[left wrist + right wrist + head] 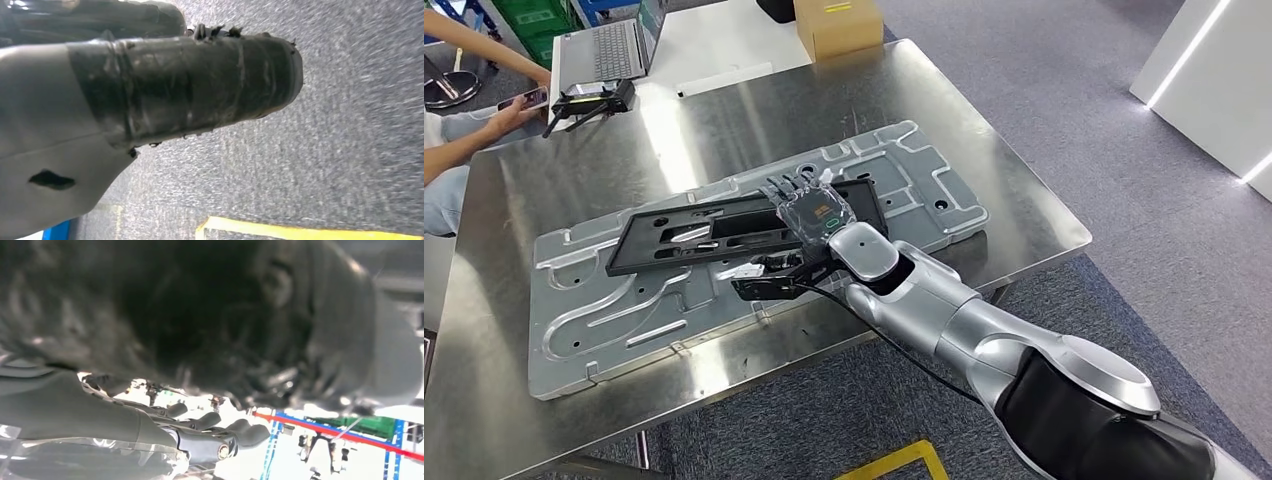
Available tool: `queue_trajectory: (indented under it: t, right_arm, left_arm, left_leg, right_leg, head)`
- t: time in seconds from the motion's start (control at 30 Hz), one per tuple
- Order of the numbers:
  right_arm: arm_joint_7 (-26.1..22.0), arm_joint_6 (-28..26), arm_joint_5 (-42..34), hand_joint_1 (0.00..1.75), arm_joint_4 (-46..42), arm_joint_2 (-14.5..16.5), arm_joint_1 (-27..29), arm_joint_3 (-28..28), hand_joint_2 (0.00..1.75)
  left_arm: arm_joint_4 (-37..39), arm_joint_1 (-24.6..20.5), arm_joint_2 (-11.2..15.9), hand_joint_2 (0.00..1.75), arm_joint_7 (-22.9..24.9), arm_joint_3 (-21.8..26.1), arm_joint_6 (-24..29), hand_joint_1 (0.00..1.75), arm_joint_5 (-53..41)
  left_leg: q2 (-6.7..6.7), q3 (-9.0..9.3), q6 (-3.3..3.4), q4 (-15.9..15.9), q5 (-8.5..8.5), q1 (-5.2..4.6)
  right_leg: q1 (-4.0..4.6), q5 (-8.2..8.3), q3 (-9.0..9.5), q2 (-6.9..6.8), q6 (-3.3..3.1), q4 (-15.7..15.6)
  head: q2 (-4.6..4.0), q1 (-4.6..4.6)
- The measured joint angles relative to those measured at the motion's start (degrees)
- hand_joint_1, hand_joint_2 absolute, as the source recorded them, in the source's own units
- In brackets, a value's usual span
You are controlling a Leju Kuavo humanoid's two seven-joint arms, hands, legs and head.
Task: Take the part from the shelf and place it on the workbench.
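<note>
on workbench (1024,215): right hand (809,208) over part (674,240)

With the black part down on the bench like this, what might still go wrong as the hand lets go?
The right hand lies over the end of the black part, which rests on the grey metal plate, not on bare workbench. Fingers may catch an opening on withdrawal and drag the part. The plate's raised ribs could leave it rocking. A black cable hanging under the wrist near the plate's edge might snag.
</note>
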Motion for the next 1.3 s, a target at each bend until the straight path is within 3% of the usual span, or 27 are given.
queue_trajectory:
  t: [0.07, 0.13, 0.17, 0.27, 0.33, 0.4, 0.43, 0.47, 0.5, 0.53, 0.6, 0.67, 0.7, 0.77, 0.8, 0.87, 0.93, 0.97, 1.0, 1.07, 1.1, 1.13, 1.2, 1.27, 1.3]
  right_arm:
    - [0.00, 0.08, 0.00, 0.00, -0.01, 0.00, 0.05, 0.00, 0.00]
    - [0.00, 0.10, 0.01, 0.00, -0.02, -0.03, -0.06, 0.00, 0.00]
    - [0.00, 0.13, 0.02, 0.00, -0.02, -0.05, -0.12, 0.00, 0.00]
    - [0.00, 0.38, 0.12, 0.00, -0.02, -0.13, -0.13, 0.00, 0.00]
    - [0.01, 0.51, 0.18, 0.00, -0.02, -0.23, -0.20, 0.00, 0.00]
    - [0.02, 0.56, 0.20, 0.00, -0.02, -0.28, -0.20, 0.00, 0.00]
    - [0.01, 0.57, 0.21, 0.00, -0.02, -0.28, -0.13, 0.00, 0.00]
    - [0.01, 0.59, 0.21, 0.00, -0.02, -0.30, -0.02, 0.00, 0.00]
    - [0.01, 0.61, 0.22, 0.00, -0.02, -0.31, 0.06, 0.00, 0.00]
    - [0.01, 0.62, 0.22, 0.00, -0.02, -0.32, 0.09, 0.00, 0.00]
    - [0.07, 0.61, 0.24, 0.00, -0.13, -0.32, 0.05, 0.00, 0.00]
    - [0.14, 0.61, 0.24, 0.00, -0.37, -0.30, -0.03, 0.00, 0.00]
    - [0.16, 0.65, 0.24, 0.00, -0.46, -0.29, -0.05, 0.00, 0.00]
    - [0.15, 0.78, 0.25, 0.00, -0.50, -0.28, 0.00, 0.00, 0.00]
    - [0.15, 0.85, 0.25, 0.00, -0.51, -0.28, 0.00, 0.00, 0.00]
    - [0.16, 0.94, 0.25, 0.00, -0.57, -0.27, 0.00, 0.00, 0.00]
    - [0.16, 1.04, 0.25, 0.00, -0.64, -0.26, 0.07, 0.00, 0.00]
    - [0.16, 1.11, 0.25, 0.00, -0.66, -0.26, 0.14, 0.00, 0.00]
    - [0.17, 1.21, 0.25, 0.00, -0.66, -0.26, 0.21, 0.00, 0.00]
    - [0.17, 1.33, 0.25, 0.00, -0.66, -0.26, 0.24, 0.00, 0.00]
    - [0.17, 1.34, 0.25, 0.00, -0.67, -0.26, 0.22, 0.00, 0.00]
    - [0.17, 1.32, 0.25, 0.00, -0.68, -0.27, 0.21, 0.00, 0.00]
    - [0.17, 1.29, 0.24, 0.00, -0.75, -0.28, 0.18, 0.00, 0.00]
    - [0.17, 1.36, 0.25, 0.00, -0.82, -0.30, 0.21, 0.00, 0.00]
    - [0.17, 1.45, 0.25, 0.00, -0.84, -0.32, 0.25, 0.00, 0.00]
  left_arm:
    - [-0.01, -0.10, 0.02, 0.00, 0.07, 0.00, -0.01, 0.00, 0.00]
    - [-0.02, -0.29, 0.03, 0.00, 0.08, 0.00, -0.01, 0.00, 0.00]
    - [-0.02, -0.35, 0.03, 0.00, 0.11, 0.00, -0.01, 0.00, 0.00]
    - [-0.01, -0.30, 0.01, 0.00, 0.31, 0.03, -0.01, 0.00, 0.02]
    - [-0.02, -0.33, -0.03, 0.00, 0.39, 0.06, -0.02, 0.00, 0.04]
    - [-0.02, -0.36, -0.06, 0.00, 0.41, 0.07, -0.03, 0.00, 0.04]
    - [-0.02, -0.34, -0.07, 0.00, 0.42, 0.07, -0.03, 0.00, 0.04]
    - [-0.02, -0.33, -0.07, 0.00, 0.45, 0.07, -0.03, 0.00, 0.04]
    - [-0.02, -0.32, -0.07, 0.00, 0.49, 0.08, -0.03, 0.00, 0.02]
    - [-0.02, -0.32, -0.08, 0.00, 0.54, 0.08, -0.03, 0.00, 0.01]
    - [-0.01, -0.31, -0.14, 0.00, 0.63, 0.09, -0.03, 0.00, -0.03]
    - [-0.01, -0.30, -0.23, 0.00, 0.69, 0.10, -0.03, 0.00, -0.04]
    - [-0.01, -0.29, -0.28, 0.00, 0.71, 0.14, -0.03, 0.00, -0.04]
    - [0.00, -0.25, -0.33, 0.00, 0.74, 0.21, -0.02, 0.00, -0.03]
    - [0.00, -0.23, -0.37, 0.00, 0.75, 0.23, -0.02, 0.00, -0.03]
    - [0.00, -0.20, -0.35, 0.00, 0.79, 0.25, 0.01, 0.00, -0.04]
    - [0.00, -0.22, -0.29, 0.00, 0.85, 0.28, 0.05, 0.00, -0.04]
    - [0.00, -0.23, -0.28, 0.00, 0.88, 0.30, 0.07, 0.00, -0.04]
    - [0.00, -0.23, -0.28, 0.00, 0.90, 0.31, 0.08, 0.00, -0.04]
    - [0.00, -0.26, -0.28, 0.00, 0.92, 0.31, 0.09, 0.00, -0.04]
    - [0.00, -0.34, -0.28, 0.00, 0.92, 0.31, 0.09, 0.00, -0.04]
    - [0.00, -0.41, -0.26, 0.00, 0.92, 0.31, 0.10, 0.00, -0.04]
    - [0.00, -0.51, -0.23, 0.00, 0.92, 0.31, 0.10, 0.00, -0.04]
    - [0.00, -0.47, -0.25, 0.00, 0.95, 0.31, 0.07, 0.00, -0.04]
    - [0.00, -0.48, -0.26, 0.00, 0.98, 0.31, 0.04, 0.00, -0.07]
  left_leg:
    - [0.00, 4.73, 0.36, -6.96, 2.95, -0.03]
    - [-0.06, 9.06, 0.80, -13.87, 4.54, -0.34]
    - [-0.11, 9.92, 0.99, -15.48, 4.70, -0.52]
    - [-0.04, 9.34, 1.82, -16.20, 5.68, -0.53]
    - [0.21, 8.48, 2.66, -16.58, 6.89, -0.28]
    - [0.35, 7.28, 3.27, -16.56, 7.96, -0.36]
    - [0.37, 6.57, 3.41, -16.50, 8.44, -0.42]
    - [0.39, 5.84, 3.42, -16.42, 8.91, -0.46]
    - [0.40, 5.08, 3.38, -16.30, 9.38, -0.51]
    - [0.39, 4.36, 3.31, -16.13, 9.81, -0.56]
    - [0.34, 3.13, 3.02, -15.72, 10.53, -0.70]
    - [0.33, 2.46, 2.50, -15.55, 11.26, -0.71]
    - [0.35, 2.27, 2.15, -15.67, 11.70, -0.63]
    - [0.28, 2.02, 1.43, -15.90, 12.28, -0.52]
    - [0.21, 1.66, 1.13, -15.45, 11.57, -0.50]
    - [0.11, 0.23, 0.65, -11.55, 7.33, -0.39]
    - [0.12, -1.50, 0.04, -4.70, 2.60, -0.17]
    - [0.12, -1.80, -0.30, -2.07, 1.86, 0.02]
    - [0.13, -1.41, -0.65, -0.95, 2.41, 0.25]
    - [0.16, 2.08, -1.39, -4.30, 5.55, 0.80]
    - [0.13, 4.66, -1.82, -7.81, 6.01, 0.94]
    - [0.02, 6.87, -1.86, -11.05, 5.89, 0.90]
    - [-0.17, 8.77, -1.29, -14.49, 4.59, 0.58]
    - [-0.11, 8.19, -0.02, -14.56, 5.04, 0.54]
    - [-0.02, 7.76, 0.61, -14.49, 5.54, 0.57]
  right_leg:
    - [0.04, 0.46, -0.78, 0.02, 0.23, 0.35]
    - [0.18, 0.96, -1.24, -0.01, 0.75, 0.56]
    - [0.22, 1.30, -1.36, -0.04, 1.10, 0.57]
    - [0.30, 1.96, -1.73, 0.04, 2.20, 0.50]
    - [0.29, -1.13, -2.94, 0.14, 2.81, 3.37]
    - [0.08, -6.58, -4.99, 0.10, 3.18, 10.20]
    - [0.01, -8.39, -5.74, 0.08, 3.29, 13.61]
    - [-0.01, -8.95, -5.85, 0.08, 3.33, 15.78]
    - [-0.01, -8.31, -5.04, 0.08, 3.28, 16.06]
    - [0.01, -6.95, -3.28, 0.08, 3.11, 14.44]
    - [0.30, -4.96, 2.27, 0.08, 2.32, 7.11]
    - [0.70, -5.14, 6.05, 0.08, 1.60, 1.04]
    - [0.89, -5.41, 6.54, 0.07, 1.37, -0.22]
    - [0.80, -4.44, 6.24, -0.09, 0.91, -1.11]
    - [0.60, -3.82, 6.03, -0.20, 0.59, -1.58]
    - [0.17, -2.48, 5.25, -0.44, 0.00, -2.25]
    - [0.06, -1.37, 3.83, -0.50, -0.22, -2.20]
    - [0.00, -0.85, 2.99, -0.52, -0.11, -2.05]
    - [-0.12, -0.36, 2.09, -0.54, 0.06, -1.79]
    - [-0.51, 0.42, 0.11, -0.55, 0.61, -0.82]
    - [-0.62, 0.71, -0.90, -0.54, 0.97, -0.15]
    - [-0.69, 0.97, -1.72, -0.54, 1.37, 0.48]
    - [-0.54, 1.57, -2.57, -0.51, 2.13, 1.16]
    - [-0.52, 2.14, -2.85, -0.48, 2.80, 1.24]
    - [-0.57, 1.51, -3.19, -0.46, 3.08, 1.69]
  head:
    - [0.01, -0.02]
    - [0.01, 0.05]
    - [0.01, 0.04]
    - [0.01, 0.09]
    - [0.01, 0.37]
    - [0.00, 0.62]
    - [0.00, 0.64]
    - [0.00, 0.64]
    - [0.00, 0.65]
    - [0.00, 0.65]
    - [0.00, 0.63]
    - [0.01, 0.59]
    - [0.01, 0.58]
    - [0.00, 0.64]
    - [0.00, 0.62]
    - [0.00, 0.44]
    - [0.00, 0.25]
    - [0.00, 0.25]
    - [0.00, 0.25]
    - [0.00, 0.25]
    - [0.01, 0.19]
    - [0.01, 0.16]
    - [0.02, 0.19]
    - [0.01, 0.42]
    - [0.01, 0.49]
